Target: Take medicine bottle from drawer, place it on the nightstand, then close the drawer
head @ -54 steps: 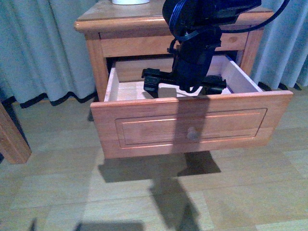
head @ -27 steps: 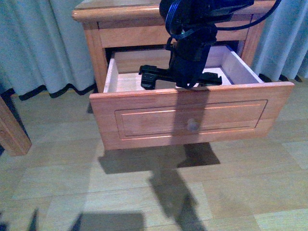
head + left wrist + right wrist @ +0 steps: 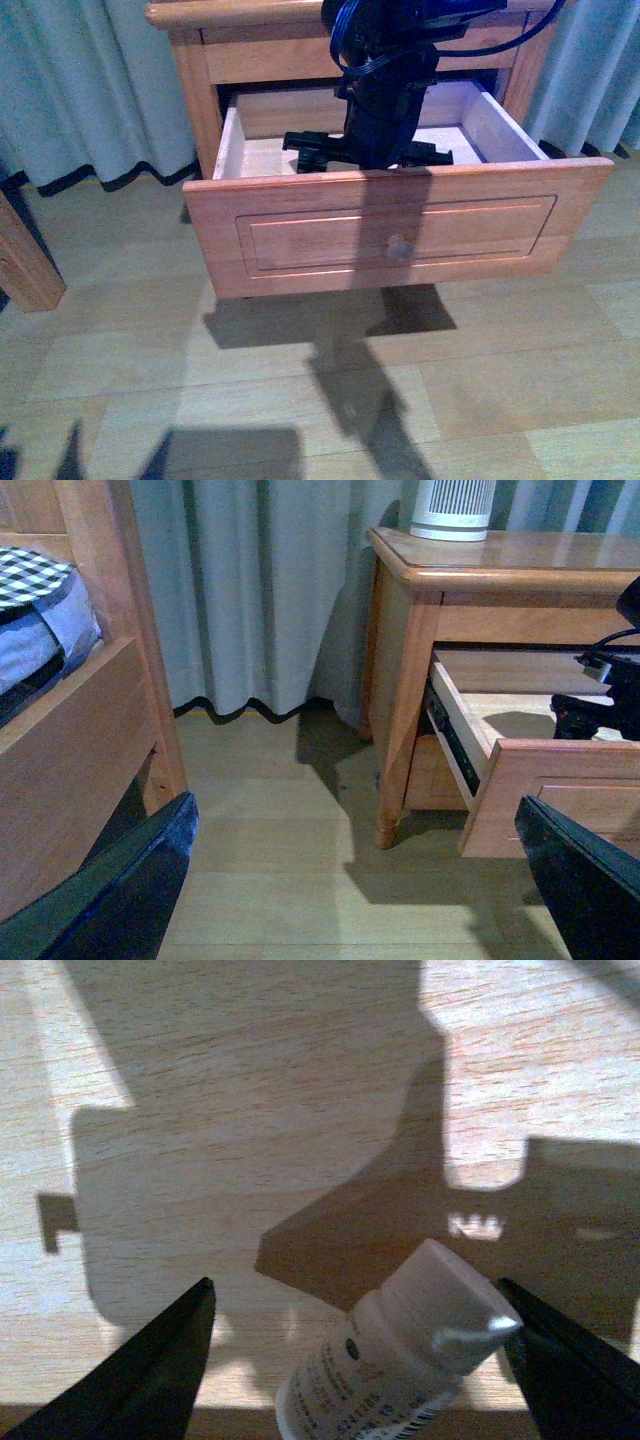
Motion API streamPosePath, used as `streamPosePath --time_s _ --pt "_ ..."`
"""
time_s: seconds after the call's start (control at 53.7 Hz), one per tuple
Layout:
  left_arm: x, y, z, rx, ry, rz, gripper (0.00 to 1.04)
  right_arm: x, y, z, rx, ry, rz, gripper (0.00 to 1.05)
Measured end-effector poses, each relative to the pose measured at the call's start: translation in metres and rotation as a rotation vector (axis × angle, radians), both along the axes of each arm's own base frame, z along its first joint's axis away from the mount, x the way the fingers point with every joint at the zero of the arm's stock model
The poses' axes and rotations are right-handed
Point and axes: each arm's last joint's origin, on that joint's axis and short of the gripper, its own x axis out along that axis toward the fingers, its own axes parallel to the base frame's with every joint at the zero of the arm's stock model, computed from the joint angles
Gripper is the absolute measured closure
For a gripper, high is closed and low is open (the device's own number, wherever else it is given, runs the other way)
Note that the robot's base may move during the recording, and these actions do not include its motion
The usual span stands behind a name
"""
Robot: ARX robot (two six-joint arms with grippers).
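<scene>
Since the right hand [image 3: 352,1290] has its two black fingers [image 3: 150,1370] spread wide on either side of the small white plastic medicine bottle with a white cap and printed label [image 3: 400,1360], I read this as pre-grasp: nothing is clamped. The bottle lies on its side on the pale drawer floor. It sits off-centre in the gap, closer to one finger, and I can't tell whether the cap touches that finger. A lying bottle will probably roll, so straddling it across its width makes sense. I'd centre it before closing.

In the front view the right arm reaches down over the front panel of the tall honey-brown wooden drawer with a round knob [image 3: 400,245]. The drawer is pulled well out towards the near side, which gives room for a top-down approach. The bottle itself is hidden there behind the panel and the arm.

The small honey-brown wooden nightstand [image 3: 480,570] has bare top surface near its front edge. A white ribbed cylindrical device [image 3: 452,510] occupies the far part, so the bottle should go clear of it.

The left hand [image 3: 358,880] is parked low, well off to the left of the nightstand, with its fingers wide and holding nothing. It's probably staying out of the way, or could push the drawer shut.

A grey-blue curtain [image 3: 250,590] hangs behind, a wooden bed frame [image 3: 90,750] stands at the far left, and the pale wood floor [image 3: 300,400] lies below.

Take, place and close are all not yet done.
</scene>
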Motion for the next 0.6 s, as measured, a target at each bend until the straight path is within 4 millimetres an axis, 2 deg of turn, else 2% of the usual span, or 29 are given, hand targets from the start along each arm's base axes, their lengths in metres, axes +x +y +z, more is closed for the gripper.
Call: streamPosePath --time_s 0.223,0.54,0.595 --pt "0.000 0.000 0.000 0.000 0.000 0.000 0.06 0.001 -0.003 -0.004 0.002 0.001 -0.005 0.71" --pt "0.000 0.000 0.000 0.000 0.000 0.000 0.06 -0.006 -0.009 0.002 0.028 -0.034 0.014 0.74" --pt "0.000 0.000 0.000 0.000 0.000 0.000 0.06 -0.007 -0.009 0.009 0.030 -0.071 0.039 0.74"
